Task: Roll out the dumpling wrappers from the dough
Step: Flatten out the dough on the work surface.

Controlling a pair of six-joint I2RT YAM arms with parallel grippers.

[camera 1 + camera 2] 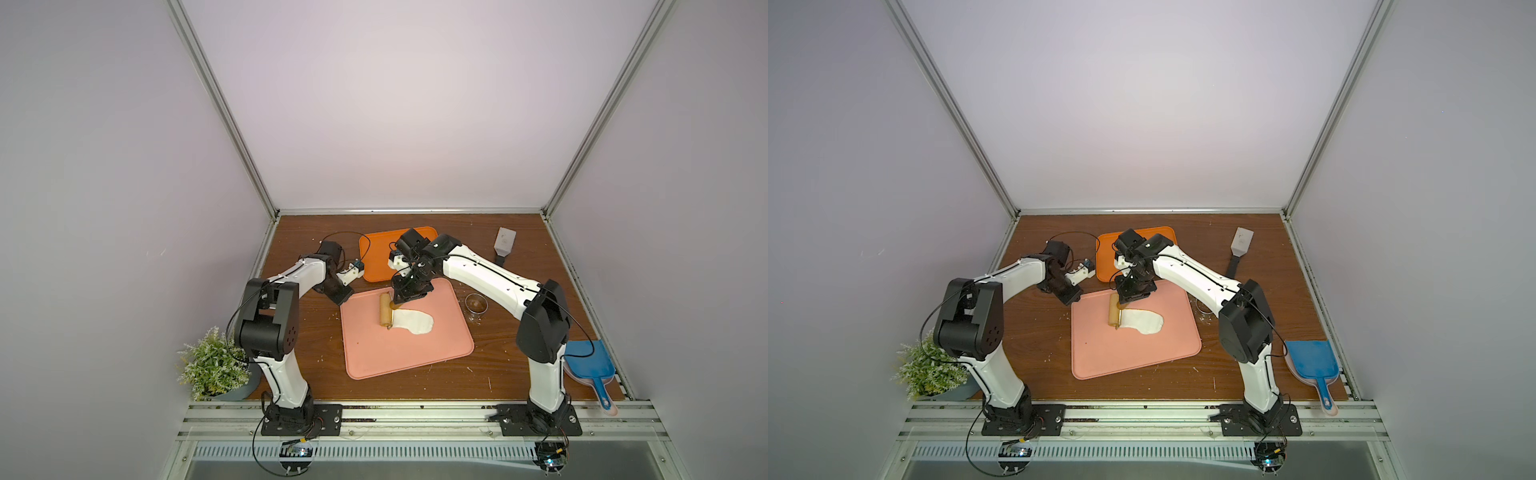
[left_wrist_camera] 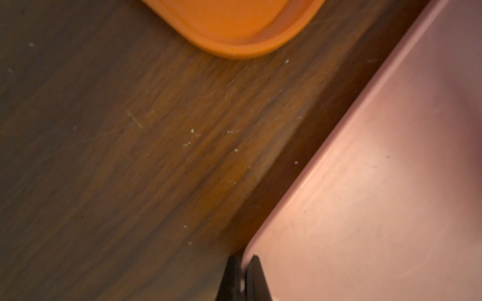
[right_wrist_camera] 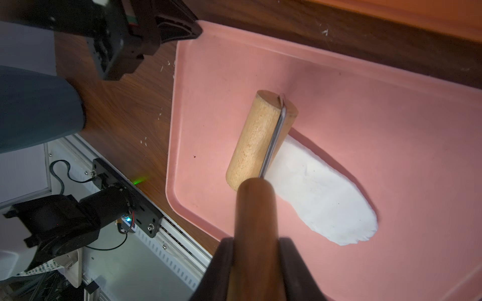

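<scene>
1. Left wrist view: the left hand (image 2: pixel 243 263) is closed, fingertips at the pink mat's (image 2: pixel 365 182) corner.
2. The right hand (image 3: pixel 257 242) grips the rolling pin's (image 3: pixel 260 140) dark handle, roller down on the mat.
3. The dough (image 3: pixel 320 192) lies flattened on the mat, touching the roller.

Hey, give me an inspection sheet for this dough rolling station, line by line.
Surface: brown wooden table, white crumbs scattered.
Job's things: white dough sheet on pink mat; wooden roller resting at its end; no round wrappers seen.
Clutter: orange tray, glass bowl, scraper, blue dustpan, potted plant.
End effectors: left end effector shut, at the mat's corner; right end effector shut on the roller's handle.
Cables: black cable loops by the left wrist.
Surroundings: pale walls, aluminium frame.
</scene>
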